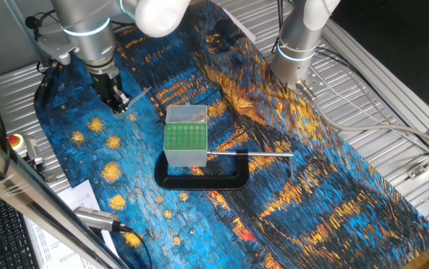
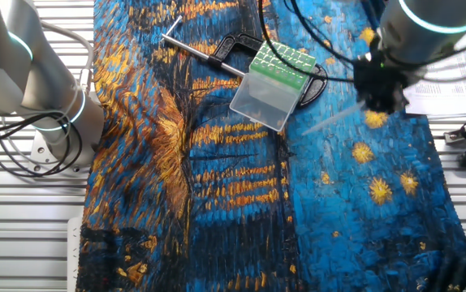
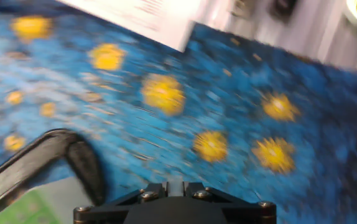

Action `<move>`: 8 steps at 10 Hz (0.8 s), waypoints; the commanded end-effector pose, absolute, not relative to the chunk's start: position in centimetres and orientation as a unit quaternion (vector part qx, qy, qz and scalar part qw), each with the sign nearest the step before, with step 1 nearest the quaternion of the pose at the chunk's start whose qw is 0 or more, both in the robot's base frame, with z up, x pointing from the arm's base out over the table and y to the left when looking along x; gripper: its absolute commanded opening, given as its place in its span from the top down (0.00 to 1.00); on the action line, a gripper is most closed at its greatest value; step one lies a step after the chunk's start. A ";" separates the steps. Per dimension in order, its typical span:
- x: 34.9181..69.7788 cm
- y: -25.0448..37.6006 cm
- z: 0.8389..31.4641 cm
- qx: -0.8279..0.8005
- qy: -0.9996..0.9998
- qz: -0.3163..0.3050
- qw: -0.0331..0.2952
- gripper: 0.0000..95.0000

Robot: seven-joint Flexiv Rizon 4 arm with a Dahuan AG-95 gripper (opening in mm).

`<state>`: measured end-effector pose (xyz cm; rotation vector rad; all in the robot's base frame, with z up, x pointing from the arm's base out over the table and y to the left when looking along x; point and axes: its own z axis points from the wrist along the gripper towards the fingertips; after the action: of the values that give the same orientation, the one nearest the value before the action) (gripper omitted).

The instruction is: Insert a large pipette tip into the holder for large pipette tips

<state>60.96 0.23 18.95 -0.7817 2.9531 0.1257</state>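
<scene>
While the counter (image 1: 289, 172) carries the holder (image 1: 185, 136) held in a black clamp (image 1: 203, 179), the fingers (image 1: 117, 101), far left of it, pinch the large pipette tip (image 1: 138, 97) at a slant. Good practice: bring it upright, point down, centred above one hole.

Black clamp (image 1: 203, 178) and its rod (image 1: 248, 154) flank the holder (image 1: 185, 134).
</scene>
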 end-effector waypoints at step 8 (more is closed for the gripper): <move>60.8 7.9 22.3 -0.477 0.870 0.082 0.088 1.00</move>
<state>60.78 7.68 22.22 -1.2702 2.7243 0.1675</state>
